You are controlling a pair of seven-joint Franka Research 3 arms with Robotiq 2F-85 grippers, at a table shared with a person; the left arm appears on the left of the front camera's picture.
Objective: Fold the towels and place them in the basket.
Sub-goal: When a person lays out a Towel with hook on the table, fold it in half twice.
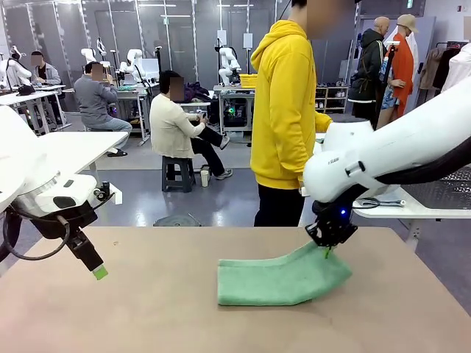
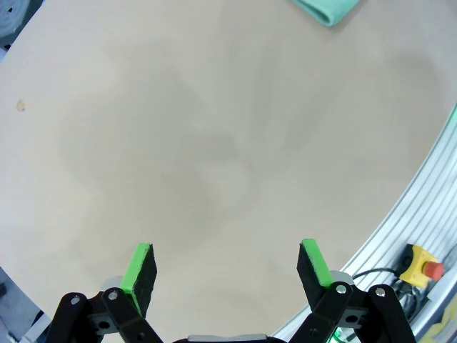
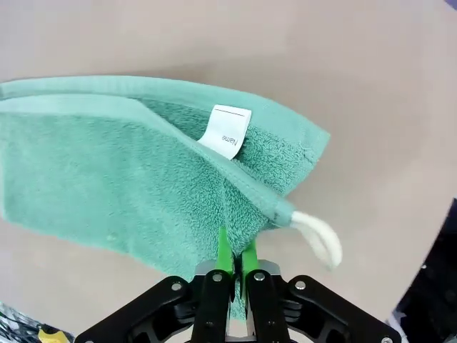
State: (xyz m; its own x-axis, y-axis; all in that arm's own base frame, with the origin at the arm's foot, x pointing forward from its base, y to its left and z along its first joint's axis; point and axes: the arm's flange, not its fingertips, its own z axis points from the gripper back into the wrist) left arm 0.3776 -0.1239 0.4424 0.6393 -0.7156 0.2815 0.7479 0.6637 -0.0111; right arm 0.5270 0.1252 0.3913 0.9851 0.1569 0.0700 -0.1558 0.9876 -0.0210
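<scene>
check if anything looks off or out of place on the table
Only the green towel looks askew: its right end is lifted off the table, pinched in the shut right gripper, so the fold lies bent rather than flat. A white label and loop stick out at that corner. Nothing looks spilled or torn.

- The towel (image 1: 280, 281) lies on the counter (image 1: 132, 309), a bit right of the middle.
- Its left part lies flat; its right end is up off the counter.
- The right end effector (image 1: 327, 248) is at that raised end, with the towel's corner between its fingers.
- A loop (image 3: 319, 236) sticks out of the towel just beside those fingers.
- The left end effector (image 1: 99, 272) hangs over the counter's left side, well apart from the towel.
- A person (image 1: 283, 110) stands behind the counter, behind the towel.
</scene>
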